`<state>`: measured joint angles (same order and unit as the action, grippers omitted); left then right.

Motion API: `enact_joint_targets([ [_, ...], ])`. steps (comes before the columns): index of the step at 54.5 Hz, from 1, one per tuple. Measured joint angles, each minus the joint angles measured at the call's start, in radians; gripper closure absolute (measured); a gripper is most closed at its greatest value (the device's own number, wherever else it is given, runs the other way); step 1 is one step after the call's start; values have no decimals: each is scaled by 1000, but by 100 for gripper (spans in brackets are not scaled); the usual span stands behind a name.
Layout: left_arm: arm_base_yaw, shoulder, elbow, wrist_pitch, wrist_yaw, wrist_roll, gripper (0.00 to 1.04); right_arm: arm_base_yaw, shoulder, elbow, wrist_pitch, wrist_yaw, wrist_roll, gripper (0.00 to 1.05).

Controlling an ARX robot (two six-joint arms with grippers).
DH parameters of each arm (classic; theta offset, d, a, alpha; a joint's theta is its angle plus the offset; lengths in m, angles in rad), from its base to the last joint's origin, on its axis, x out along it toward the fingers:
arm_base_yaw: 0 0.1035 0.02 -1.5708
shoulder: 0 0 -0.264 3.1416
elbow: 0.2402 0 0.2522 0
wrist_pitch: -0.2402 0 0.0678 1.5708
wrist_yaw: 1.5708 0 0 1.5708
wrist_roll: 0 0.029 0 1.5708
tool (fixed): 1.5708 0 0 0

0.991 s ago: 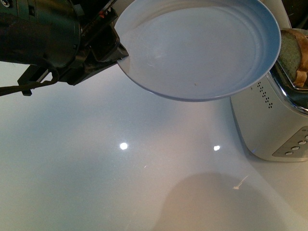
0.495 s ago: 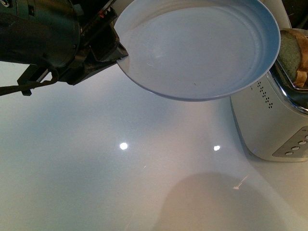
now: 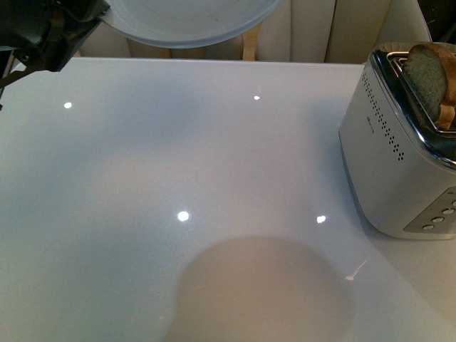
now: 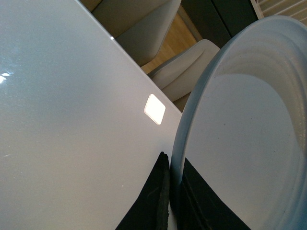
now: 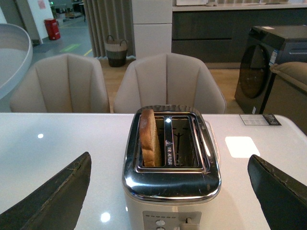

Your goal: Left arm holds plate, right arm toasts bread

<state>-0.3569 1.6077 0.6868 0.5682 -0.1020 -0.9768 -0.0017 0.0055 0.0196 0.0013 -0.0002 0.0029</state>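
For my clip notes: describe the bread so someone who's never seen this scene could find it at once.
On the white table stands a white toaster with a chrome top, at the robot's right. The bread stands upright in one of its two slots, top sticking out. It is the only brown, crusted thing; the other slot is empty.

A white toaster [image 3: 388, 167] with a chrome top is set on the glossy white table [image 3: 142, 178], towards its right side. Beige chairs [image 5: 168, 84] are ranged behind the table, and a woven basket [image 5: 117, 51] and a dark washing machine [image 5: 271, 62] are seen beyond.
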Motion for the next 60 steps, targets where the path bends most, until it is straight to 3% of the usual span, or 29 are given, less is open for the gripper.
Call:
enact_joint_targets([
  [19, 288, 41, -48, -34, 162, 174, 102, 0, 0, 0, 0, 0, 0, 9],
  [30, 449, 249, -100, 84, 260, 285, 102, 0, 0, 0, 0, 0, 0, 9],
  [60, 540, 676, -69, 271, 375, 400, 102, 0, 0, 0, 0, 0, 0, 9],
])
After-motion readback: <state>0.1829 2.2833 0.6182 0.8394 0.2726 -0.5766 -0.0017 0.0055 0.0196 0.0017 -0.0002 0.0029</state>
